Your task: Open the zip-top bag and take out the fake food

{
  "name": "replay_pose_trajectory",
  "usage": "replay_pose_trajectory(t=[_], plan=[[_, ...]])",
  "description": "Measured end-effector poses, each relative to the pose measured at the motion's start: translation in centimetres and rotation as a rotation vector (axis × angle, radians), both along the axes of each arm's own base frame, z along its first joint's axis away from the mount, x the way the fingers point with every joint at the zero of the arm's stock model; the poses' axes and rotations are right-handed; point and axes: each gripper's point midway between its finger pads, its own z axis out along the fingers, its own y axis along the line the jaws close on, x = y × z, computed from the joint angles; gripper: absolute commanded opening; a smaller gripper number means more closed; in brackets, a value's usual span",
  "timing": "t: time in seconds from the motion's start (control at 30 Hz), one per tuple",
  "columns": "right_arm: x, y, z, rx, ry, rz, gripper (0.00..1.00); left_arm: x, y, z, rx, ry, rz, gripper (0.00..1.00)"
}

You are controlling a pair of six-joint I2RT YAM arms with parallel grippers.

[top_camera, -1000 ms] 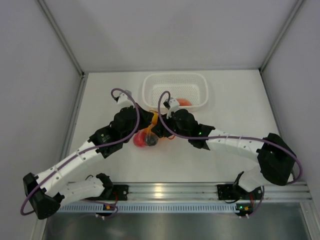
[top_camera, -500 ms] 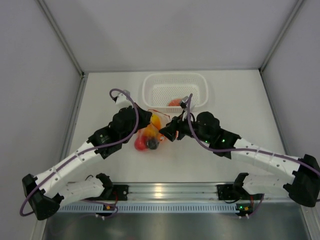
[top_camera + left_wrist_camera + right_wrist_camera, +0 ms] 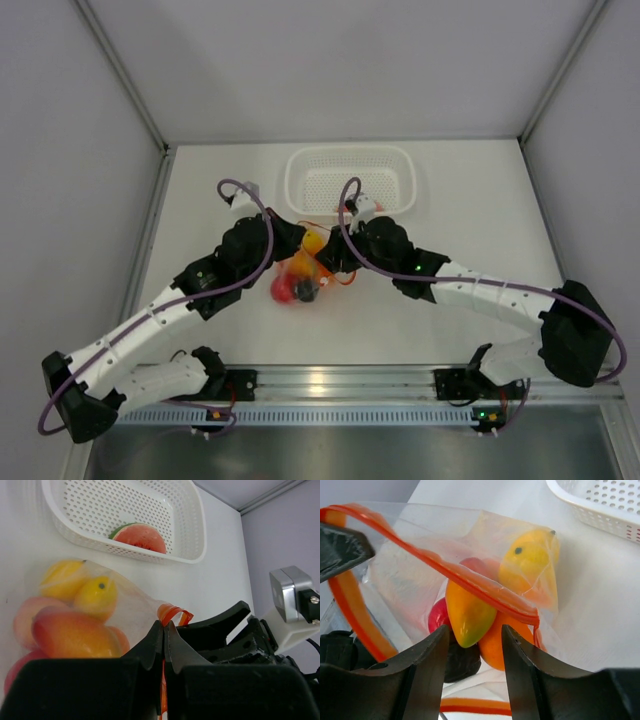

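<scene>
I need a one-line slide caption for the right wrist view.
Right gripper, jaws apart, at the bag mouth; fake food inside, basket behind.

White basket [image 3: 345, 178] with lots of little holes, far back on the white table [image 3: 480, 200]. Plain grey walls [image 3: 350, 60] all round. Shiny metal rail [image 3: 340, 380] along the near edge.

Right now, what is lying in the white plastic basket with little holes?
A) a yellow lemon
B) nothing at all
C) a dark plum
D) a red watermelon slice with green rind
D: the left wrist view shows the red watermelon slice with green rind inside the white perforated plastic basket; the yellow pieces sit in the clear zip-top bag.
</scene>
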Motion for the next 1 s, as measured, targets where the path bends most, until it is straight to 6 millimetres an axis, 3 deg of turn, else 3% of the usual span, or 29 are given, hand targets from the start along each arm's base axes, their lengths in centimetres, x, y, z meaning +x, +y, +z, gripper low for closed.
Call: replay_pose_trajectory(t=[0.1,0.33,0.5,0.8,0.93,1.0], plan=[[0.5,0.7,-0.7,0.003,0.018,-0.008,0.52,-0.1,-0.2,0.0,-0.008,0.005,-0.011,0.0],[0.9,3.4,-1.1,0.01,0.017,0.017,0.77,-0.3,-0.6,0.1,-0.042,0.023,-0.016,0.0],[1.0,4.6,-2.4,-0.006,0.007,0.019,0.76,-0.3,-0.2,-0.5,-0.052,0.034,0.008,0.0],[1.7,6.1,-7.1,-0.042,0.05,0.028,0.76,-0.2,1.7,-2.3,-0.044,0.042,0.084,0.0],[1.8,6.6,-8.0,-0.042,0.054,0.034,0.71,-0.5,1.4,-2.4,-0.061,0.049,0.069,0.0],[1.9,6.9,-8.3,-0.035,0.052,0.034,0.63,-0.8,1.2,-2.5,-0.068,0.054,0.054,0.0]])
